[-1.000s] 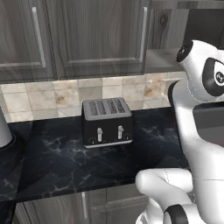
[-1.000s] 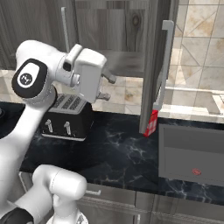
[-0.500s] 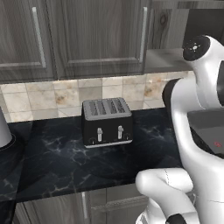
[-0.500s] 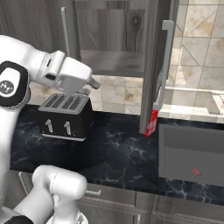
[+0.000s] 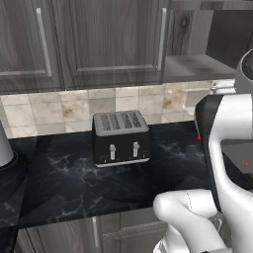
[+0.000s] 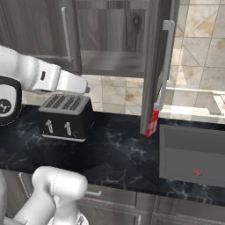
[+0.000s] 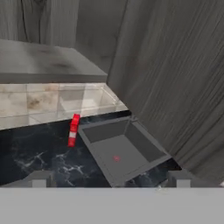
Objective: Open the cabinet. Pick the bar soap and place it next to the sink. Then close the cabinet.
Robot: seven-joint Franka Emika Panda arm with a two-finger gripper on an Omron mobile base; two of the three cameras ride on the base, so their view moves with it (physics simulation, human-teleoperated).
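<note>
Now: cabinet open, empty hand on the door's inner side

The cabinet [image 6: 110, 26] stands with its right door [image 7: 175, 78] swung out, a tall upright slab close on the gripper's right, inner face toward it. The door's bar handle [image 6: 164, 66] is on the far face. Closing would probably mean getting round that edge. The shelf [image 7: 39, 61], up and to the left of the gripper, looks bare. The sink [image 7: 144, 144] lies ahead and below, with a red-and-white bottle [image 7: 73, 129] just left of it. The bar soap I cannot place. A reddish speck [image 7: 116, 158] on the basin floor may be it, though it is too small to tell. The gripper [image 7: 111, 180] has its fingertips [image 7: 41, 178] spread wide, nothing between them.
</note>
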